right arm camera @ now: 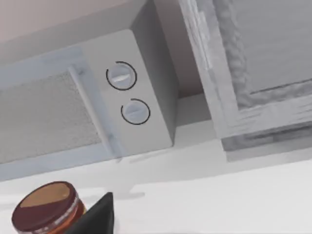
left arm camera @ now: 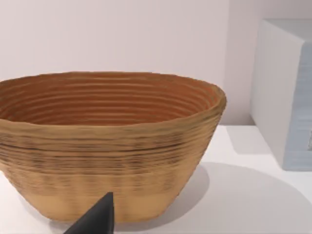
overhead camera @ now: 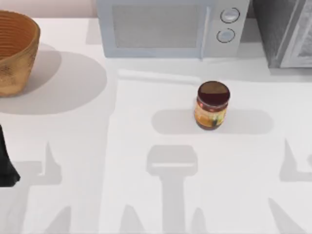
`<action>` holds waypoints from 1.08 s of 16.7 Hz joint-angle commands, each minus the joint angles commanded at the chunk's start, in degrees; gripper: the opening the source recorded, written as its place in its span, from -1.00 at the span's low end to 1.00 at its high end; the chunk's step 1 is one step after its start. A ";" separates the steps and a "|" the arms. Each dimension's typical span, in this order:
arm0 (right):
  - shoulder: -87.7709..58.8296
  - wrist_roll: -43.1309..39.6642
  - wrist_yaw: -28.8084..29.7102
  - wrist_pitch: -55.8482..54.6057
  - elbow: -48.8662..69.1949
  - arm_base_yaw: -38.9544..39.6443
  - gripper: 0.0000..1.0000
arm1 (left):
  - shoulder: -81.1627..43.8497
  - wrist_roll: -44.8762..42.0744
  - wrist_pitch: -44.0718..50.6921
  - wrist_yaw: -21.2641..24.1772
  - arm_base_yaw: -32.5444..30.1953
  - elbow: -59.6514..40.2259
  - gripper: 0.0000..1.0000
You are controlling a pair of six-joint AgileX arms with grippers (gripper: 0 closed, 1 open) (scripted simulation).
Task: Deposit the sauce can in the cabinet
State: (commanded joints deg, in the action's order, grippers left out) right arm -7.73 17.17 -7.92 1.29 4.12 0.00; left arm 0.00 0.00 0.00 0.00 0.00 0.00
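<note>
Sauce can (overhead camera: 212,105) stands upright, open table (overhead camera: 122,146) around.

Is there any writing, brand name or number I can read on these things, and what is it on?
No readable text anywhere.
Sauce can: the yellow-orange label with a red band carries marks too blurred to read.
Microwave: two round knobs, no numbers or words.
Cabinet and basket: no writing.

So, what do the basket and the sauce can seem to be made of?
The basket looks like woven wicker, matte tan, judging by its ribbed horizontal coils. The sauce can looks like smooth metal or glass with a glossy maroon lid and a printed yellow-orange label; which one is unclear.
</note>
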 joint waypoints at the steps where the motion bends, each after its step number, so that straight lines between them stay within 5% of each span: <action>1: -1.99 4.58 -2.12 0.32 1.09 0.04 1.00 | 0.00 0.00 0.00 0.00 0.00 0.00 1.00; 7: -15.78 36.59 -17.00 2.12 9.17 0.68 1.00 | 0.00 0.00 0.00 0.00 0.00 0.00 1.00; 18: -45.94 107.05 -46.89 2.68 30.44 3.66 1.00 | 0.00 0.00 0.00 0.00 0.00 0.00 1.00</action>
State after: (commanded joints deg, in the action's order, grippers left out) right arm -53.68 124.22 -54.81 3.97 34.56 3.65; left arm 0.00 0.00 0.00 0.00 0.00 0.00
